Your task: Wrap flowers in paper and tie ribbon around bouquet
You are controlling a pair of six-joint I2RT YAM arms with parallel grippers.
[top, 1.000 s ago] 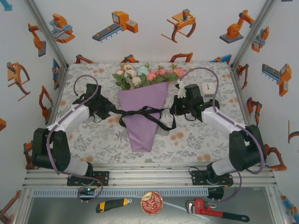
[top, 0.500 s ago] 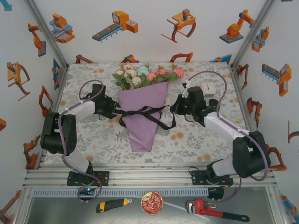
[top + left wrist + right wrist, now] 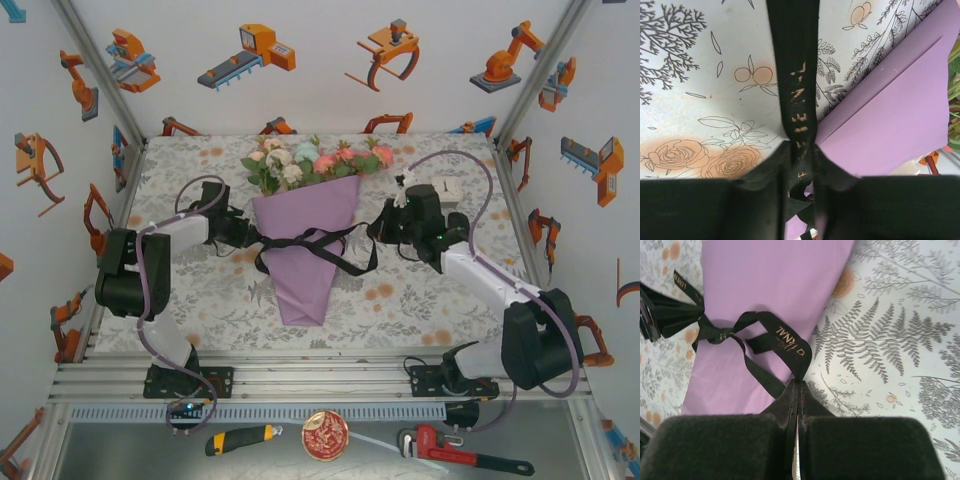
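**Ribbon Grip Status: One Side Held**

My left gripper (image 3: 800,156), just left of the lilac-purple paper cone (image 3: 300,282), is closing on one strand of the narrow black fabric ribbon (image 3: 312,241). My right gripper (image 3: 797,386), just right of the cone, has its fingers pressed together on another strand. The ribbon is knotted across the cone's middle — pink, white and blue artificial flowers (image 3: 318,160) fill its wide end.

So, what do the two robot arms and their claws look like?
The left arm and right arm have white shells and black joints. A purple cable runs along each. The left claw and right claw are black, with blocky matte fingers.
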